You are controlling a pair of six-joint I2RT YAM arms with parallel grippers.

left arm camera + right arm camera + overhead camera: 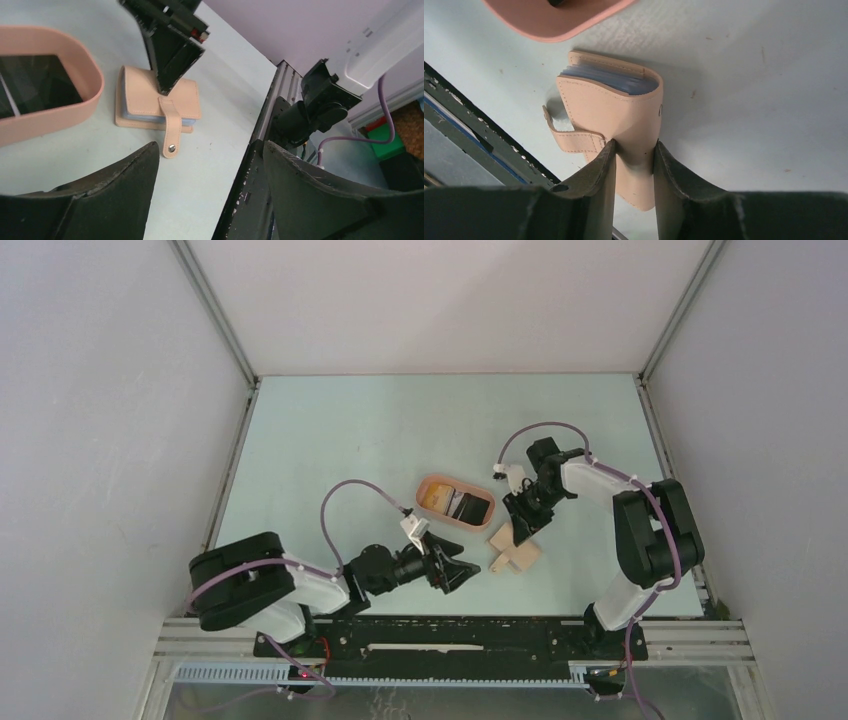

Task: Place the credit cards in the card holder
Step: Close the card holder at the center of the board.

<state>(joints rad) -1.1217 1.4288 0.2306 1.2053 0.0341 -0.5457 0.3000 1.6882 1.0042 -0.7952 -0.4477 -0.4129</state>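
Note:
The tan card holder [515,552] lies on the table just right of the peach tray [440,479], its strap with the snap stud loose. My right gripper [522,523] comes down on it from above. In the right wrist view its jaws [634,145] pinch the raised cover of the card holder [614,115], with blue-grey sleeves showing under the cover. Credit cards lie in the tray, a black one [35,80] uppermost. My left gripper [462,573] stands open near the front edge, nothing between its fingers [125,185], pointing toward the card holder [145,95].
The peach tray wall [65,115] rises left of the card holder. The black front rail [250,175] runs close beside my left gripper, and the right arm's base [320,100] stands beyond it. Grey enclosure walls ring the table.

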